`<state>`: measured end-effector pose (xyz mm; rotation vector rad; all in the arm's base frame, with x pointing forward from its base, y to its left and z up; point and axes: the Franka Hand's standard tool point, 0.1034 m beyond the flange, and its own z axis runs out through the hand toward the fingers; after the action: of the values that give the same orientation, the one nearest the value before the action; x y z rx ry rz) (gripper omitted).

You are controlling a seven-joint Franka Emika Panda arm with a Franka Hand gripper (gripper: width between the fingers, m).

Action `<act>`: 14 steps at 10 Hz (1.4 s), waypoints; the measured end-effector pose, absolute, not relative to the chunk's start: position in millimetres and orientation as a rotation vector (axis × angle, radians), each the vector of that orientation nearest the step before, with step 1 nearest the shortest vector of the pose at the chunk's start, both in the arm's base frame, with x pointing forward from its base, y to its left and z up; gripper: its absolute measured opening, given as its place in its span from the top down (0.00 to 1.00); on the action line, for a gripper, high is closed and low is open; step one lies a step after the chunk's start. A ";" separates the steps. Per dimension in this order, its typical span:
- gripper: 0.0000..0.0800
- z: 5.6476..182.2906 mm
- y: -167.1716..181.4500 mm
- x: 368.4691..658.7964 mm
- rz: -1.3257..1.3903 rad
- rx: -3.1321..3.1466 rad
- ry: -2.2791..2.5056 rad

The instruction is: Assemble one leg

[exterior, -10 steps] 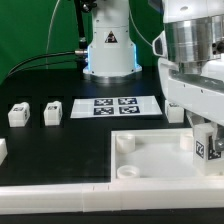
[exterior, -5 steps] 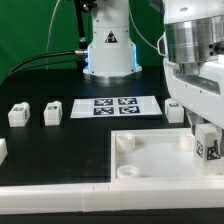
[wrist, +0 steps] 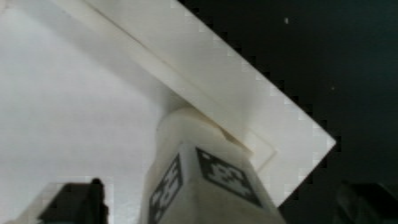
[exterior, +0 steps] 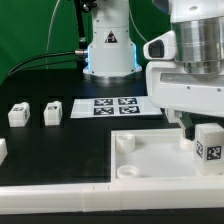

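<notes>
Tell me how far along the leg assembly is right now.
Done: one leg stands upright at the panel's corner on the exterior view's right; whether it is seated in a socket can't be seen. In hand: the gripper sits right above that leg; it is open and holds nothing. Left: three more legs lie loose on the table, and the socket on the left is empty.
</notes>
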<state>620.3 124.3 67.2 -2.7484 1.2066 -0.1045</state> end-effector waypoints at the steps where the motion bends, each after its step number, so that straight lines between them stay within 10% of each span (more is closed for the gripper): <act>1: 0.19 67.5 127.5 619.8 -0.116 -2.797 1.114; 9: 0.19 66.6 123.4 621.6 -0.161 -3.074 -0.068; 12: 0.61 66.6 121.7 621.9 -0.161 -3.076 -0.061; 14: 0.64 66.3 118.8 622.3 -0.161 -3.079 -0.056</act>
<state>622.3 118.8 66.3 -3.0786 -0.0557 -0.1613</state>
